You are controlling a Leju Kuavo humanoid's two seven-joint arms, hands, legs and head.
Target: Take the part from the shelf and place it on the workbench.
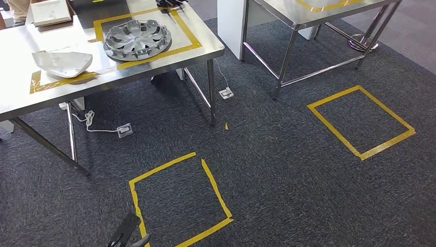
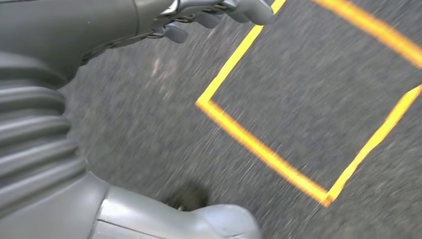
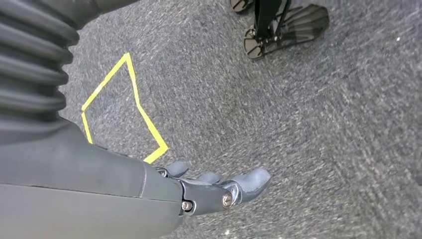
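Note:
A silver wheel cover (image 1: 137, 39) lies inside a yellow tape frame on the steel workbench (image 1: 20, 87) at the upper left. A white moulded part (image 1: 62, 63) lies beside it in a second tape frame. My left hand (image 1: 127, 234) hangs low at the bottom edge, over the carpet by a yellow tape square (image 1: 177, 200). In the left wrist view that hand (image 2: 164, 20) holds nothing, its fingers (image 2: 249, 9) and thumb (image 2: 209, 221) apart above the tape square (image 2: 259, 144). My right hand (image 3: 199, 189) hangs over the carpet with its fingers stretched out and nothing in it.
A second steel table (image 1: 308, 18) stands at the upper right, with a white cabinet (image 1: 231, 23) beside it. Another tape square (image 1: 360, 121) marks the floor at the right. Cables and sockets (image 1: 124, 130) lie under the workbench. A white tray (image 1: 50, 11) sits at its far edge.

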